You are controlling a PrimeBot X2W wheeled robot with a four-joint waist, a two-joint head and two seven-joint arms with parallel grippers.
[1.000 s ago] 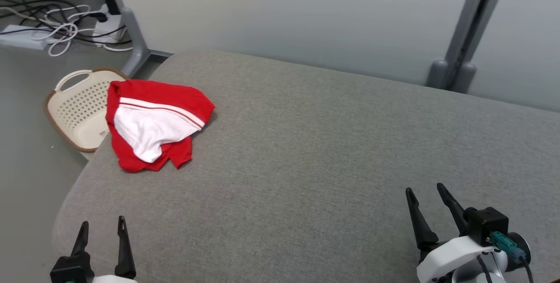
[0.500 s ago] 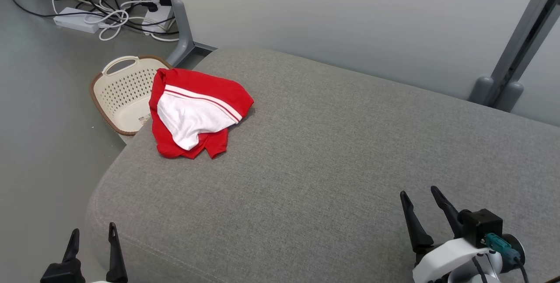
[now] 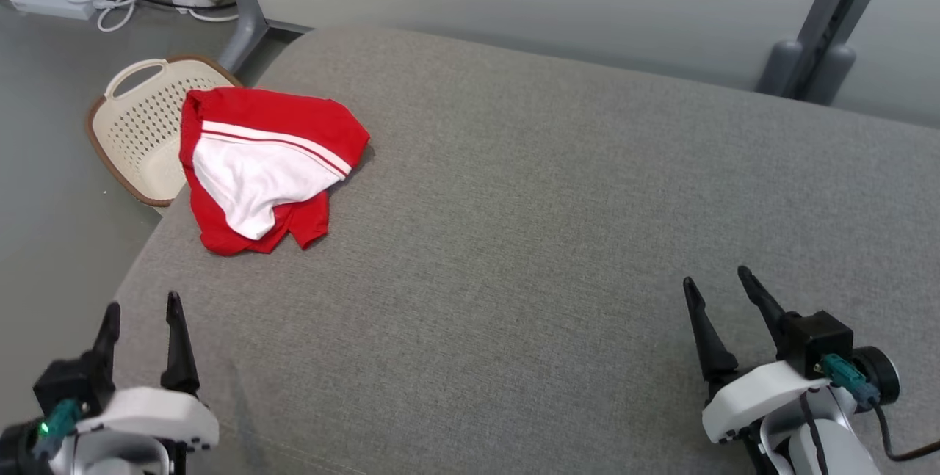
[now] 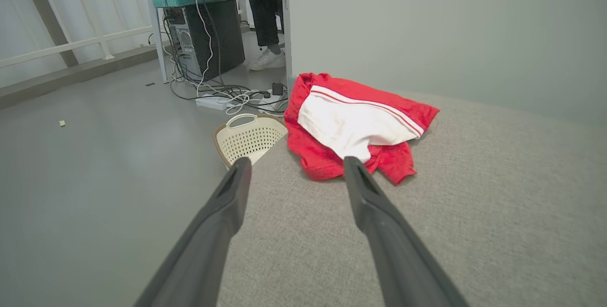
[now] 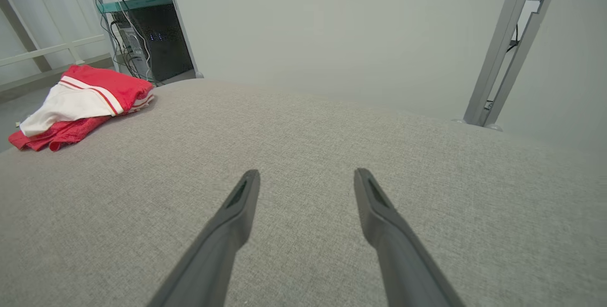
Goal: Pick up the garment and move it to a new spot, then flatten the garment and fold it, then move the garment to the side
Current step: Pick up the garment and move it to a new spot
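Garment (image 3: 264, 167) lies crumpled at the far-left corner of the grey fabric-covered worktop (image 3: 558, 240), its left edge at the worktop's rim. We find no clean long axis: in the head view the heap is about as wide as it is deep. The white stripes run from its left edge toward the right, slanting slightly nearer, and the white panel below them narrows to a point facing the robot. Two red flaps also point to the near side. The cloth is bright red with one large white area and thin white-and-red bands, and it is folded over itself, so we cannot tell what kind of garment it is. A cream perforated basket (image 3: 139, 144) sits on the floor just beside that corner, its right part hidden behind the garment. Left gripper (image 3: 143, 301) hovers over the near-left edge with its fingers spread wide and nothing between them. Right gripper (image 3: 716, 275) is over the near-right area, well apart from the garment, equally wide and empty.
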